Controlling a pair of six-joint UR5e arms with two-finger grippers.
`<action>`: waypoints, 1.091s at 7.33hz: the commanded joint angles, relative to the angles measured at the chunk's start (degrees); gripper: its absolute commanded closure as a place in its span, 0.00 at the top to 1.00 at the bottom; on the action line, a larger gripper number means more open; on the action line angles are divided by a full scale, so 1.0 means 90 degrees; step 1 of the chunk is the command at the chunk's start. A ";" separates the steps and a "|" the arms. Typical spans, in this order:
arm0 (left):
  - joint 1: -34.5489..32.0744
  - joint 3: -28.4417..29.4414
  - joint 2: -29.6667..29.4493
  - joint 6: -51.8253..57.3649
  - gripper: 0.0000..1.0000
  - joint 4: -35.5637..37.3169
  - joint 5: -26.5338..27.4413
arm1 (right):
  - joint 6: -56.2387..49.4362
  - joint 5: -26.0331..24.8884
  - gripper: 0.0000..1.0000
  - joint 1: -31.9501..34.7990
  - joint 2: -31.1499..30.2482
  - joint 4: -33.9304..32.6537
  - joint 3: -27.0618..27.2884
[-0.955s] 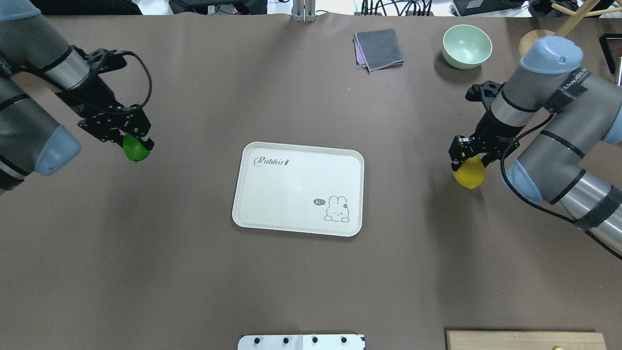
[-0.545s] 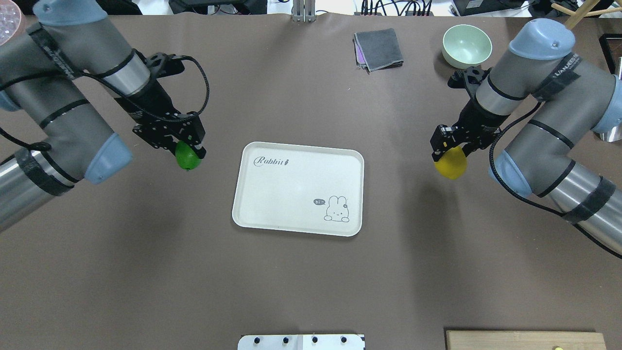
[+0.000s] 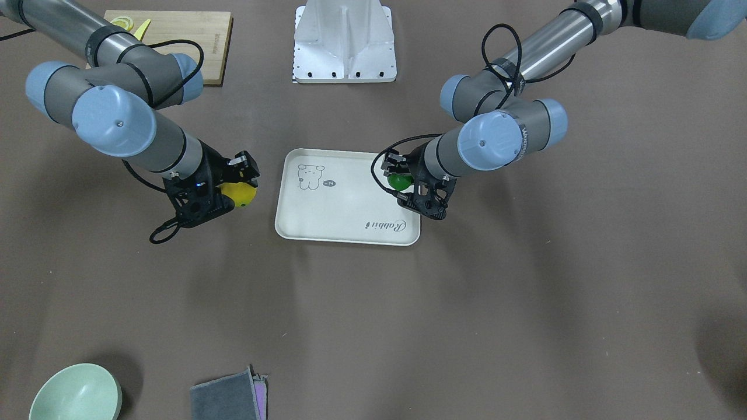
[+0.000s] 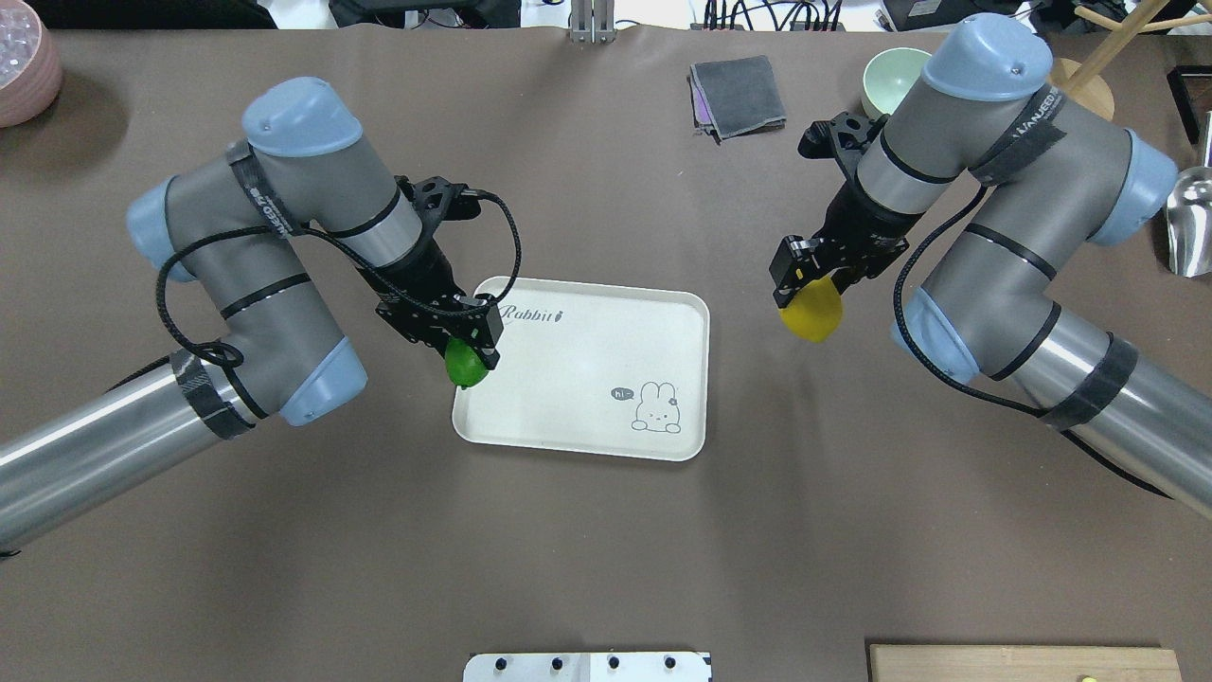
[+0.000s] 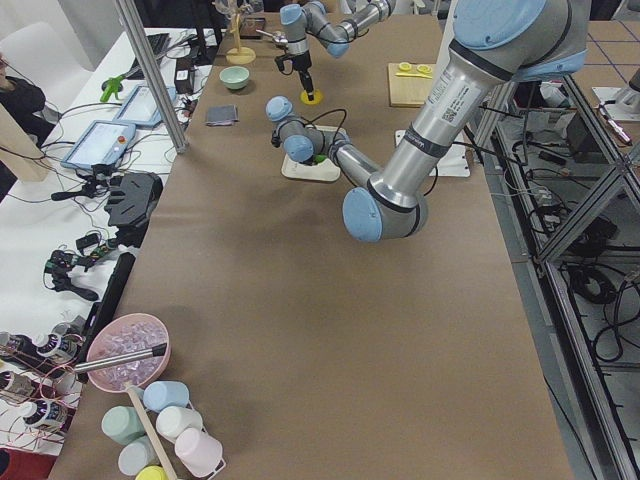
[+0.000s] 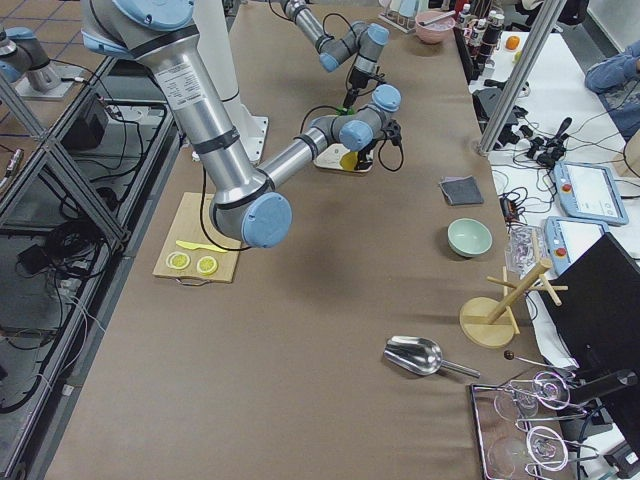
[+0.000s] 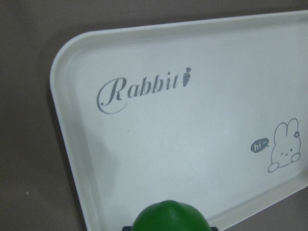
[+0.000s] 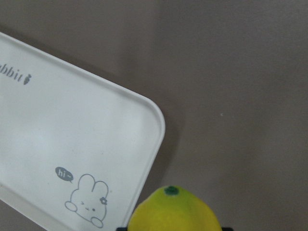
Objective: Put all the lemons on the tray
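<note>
The cream-white "Rabbit" tray (image 4: 587,369) lies at the table's middle, with nothing lying on it; it also shows in the front view (image 3: 344,219). My left gripper (image 4: 464,352) is shut on the green lemon (image 4: 466,364) and holds it in the air over the tray's left edge; the lemon shows in the front view (image 3: 398,181) and the left wrist view (image 7: 171,217). My right gripper (image 4: 810,301) is shut on the yellow lemon (image 4: 812,313), held above the table a little right of the tray; it shows in the front view (image 3: 240,193) and the right wrist view (image 8: 175,210).
A green bowl (image 4: 892,74) and a folded grey cloth (image 4: 739,95) sit at the far side. A pink bowl (image 4: 24,71) is at the far left corner. A wooden board (image 4: 1023,663) lies at the near right, a metal scoop (image 4: 1188,223) at the right edge.
Both arms have swung inward toward the tray. The left gripper carried the green lemon right, over the tray's left edge. The right gripper carried the yellow lemon left, closer to the tray.
</note>
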 commanded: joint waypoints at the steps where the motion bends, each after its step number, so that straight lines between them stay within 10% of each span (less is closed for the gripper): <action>1: 0.0009 0.0271 -0.0306 -0.0027 0.00 -0.0038 0.0341 | 0.0004 -0.0023 0.19 -0.0282 0.0267 0.0593 -0.0401; 3: 0.0019 0.0380 -0.0376 -0.0027 0.00 -0.0038 0.0353 | 0.0004 -0.0198 0.19 -0.0516 0.0521 0.1149 -0.0850; 4: 0.0019 0.0399 -0.0376 -0.0027 0.72 -0.0047 0.0362 | 0.0004 -0.0266 0.19 -0.0604 0.0638 0.1365 -0.1065; 5: 0.0048 0.0390 -0.0366 -0.0027 0.99 -0.0067 0.0362 | 0.0004 -0.0267 0.19 -0.0654 0.0659 0.1425 -0.1135; 8: 0.0000 0.0303 -0.0327 -0.0017 0.99 -0.0057 0.0353 | 0.0004 -0.0413 0.20 -0.0810 0.0669 0.1641 -0.1252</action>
